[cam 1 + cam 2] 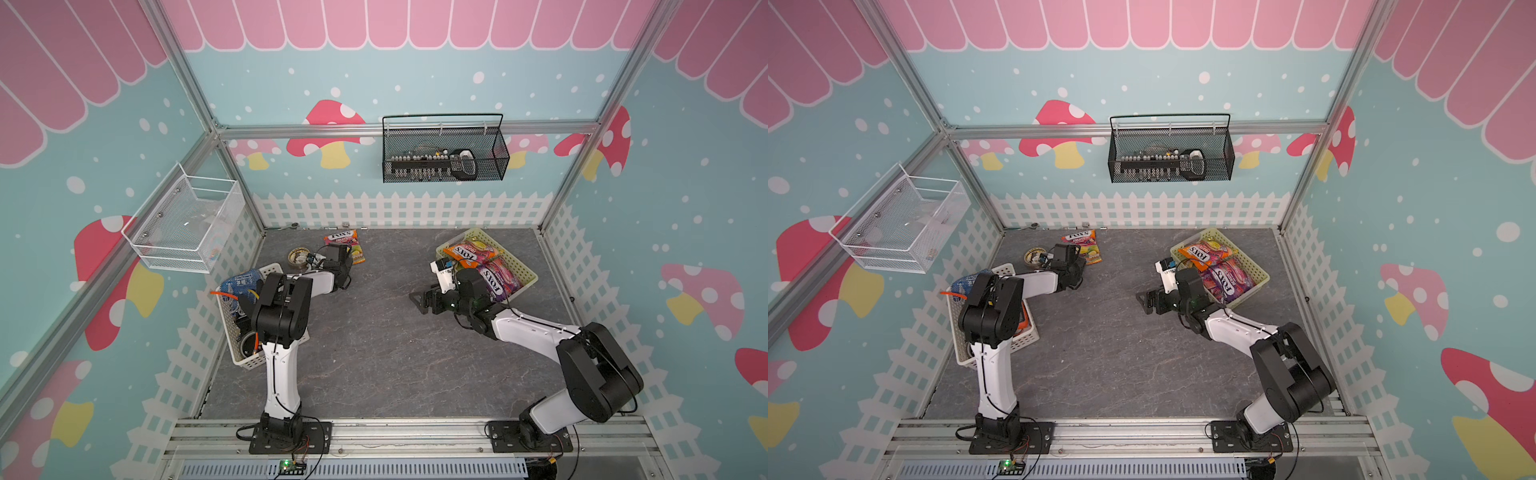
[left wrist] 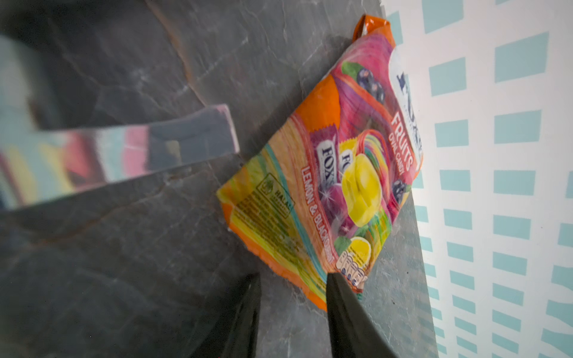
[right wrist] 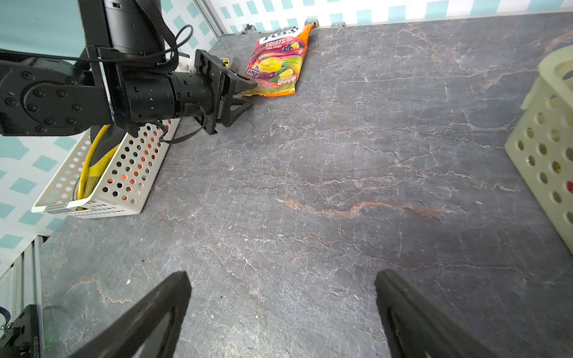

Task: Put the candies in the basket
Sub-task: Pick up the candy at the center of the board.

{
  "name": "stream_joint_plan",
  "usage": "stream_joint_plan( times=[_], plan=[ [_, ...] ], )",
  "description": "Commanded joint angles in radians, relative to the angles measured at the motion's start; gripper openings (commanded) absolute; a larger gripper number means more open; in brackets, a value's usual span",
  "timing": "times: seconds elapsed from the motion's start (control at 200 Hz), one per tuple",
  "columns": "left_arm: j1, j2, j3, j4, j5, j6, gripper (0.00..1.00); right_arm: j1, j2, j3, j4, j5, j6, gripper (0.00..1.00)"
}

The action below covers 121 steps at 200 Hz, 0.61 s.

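One orange FOX'S candy bag (image 1: 347,243) (image 2: 341,173) (image 3: 276,65) lies flat on the grey table near the back wall. My left gripper (image 2: 293,276) (image 3: 248,94) is low at the bag's near corner. Its jaws are partly open and one fingertip (image 2: 333,285) overlaps that corner. Bare table shows in the gap. The pale yellow-green basket (image 1: 519,266) (image 1: 1252,266) (image 3: 552,124) stands at the back right. It holds an orange candy bag (image 1: 467,254), a purple one (image 1: 496,280) and a pink one. My right gripper (image 1: 419,299) (image 3: 282,279) hovers open and empty left of the basket.
A white lattice basket (image 1: 249,357) (image 3: 124,186) with odds and ends sits at the left wall under my left arm. A round tape roll (image 1: 299,256) lies behind it. A white wire basket (image 1: 187,224) and a black wire basket (image 1: 444,153) hang on the walls.
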Motion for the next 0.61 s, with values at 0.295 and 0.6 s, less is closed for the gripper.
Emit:
stream_joint_plan(
  times=[0.295,0.6],
  plan=[
    [0.035,0.069,0.022,-0.029,-0.055,-0.013,0.25,0.009,0.026,0.004,0.027,-0.016,-0.011,0.99],
    [0.04,0.04,-0.013,0.033,-0.021,0.027,0.0,0.009,0.024,0.001,0.027,-0.011,-0.015,0.99]
  ],
)
